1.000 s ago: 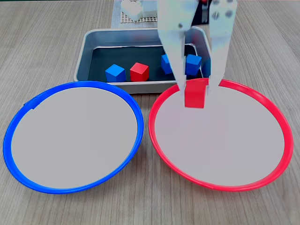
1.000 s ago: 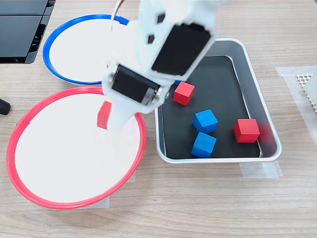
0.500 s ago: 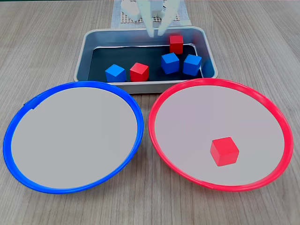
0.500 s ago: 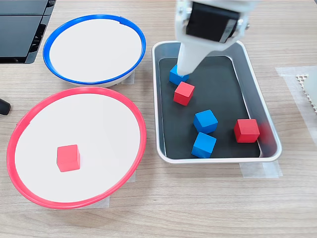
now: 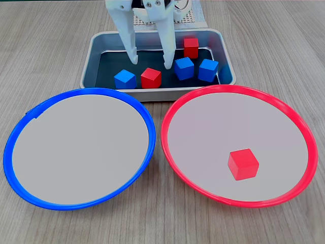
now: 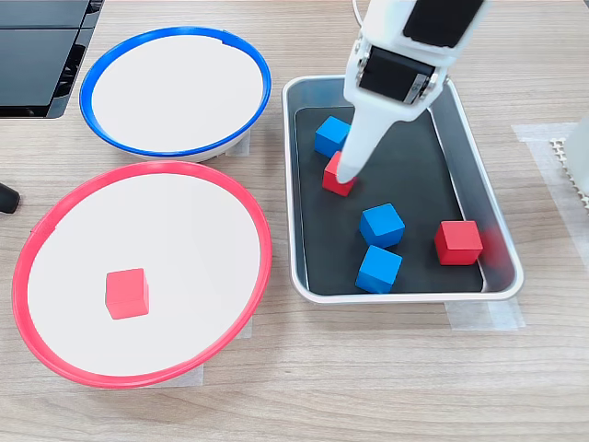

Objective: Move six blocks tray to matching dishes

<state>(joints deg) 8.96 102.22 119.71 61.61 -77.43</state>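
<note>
Five blocks point(image 6: 381, 225) lie in the tray point(image 6: 492, 221), one point(image 6: 126, 293) in a dish point(image 6: 55, 219).

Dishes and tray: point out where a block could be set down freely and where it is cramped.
The blue-rimmed dish is entirely bare. The red-rimmed dish holds one red block, with its far and left parts free. The tray is crowded: five blocks and the open gripper above them.

I'm looking at a pale wood-grain table point(image 5: 284, 46), and sitting right on it are the blue-rimmed dish point(image 5: 78, 147) and the red-rimmed dish point(image 5: 238, 145), side by side. Just behind them rests the metal tray point(image 5: 96, 48), with a white mesh mat point(image 6: 571, 161) beyond it.
</note>
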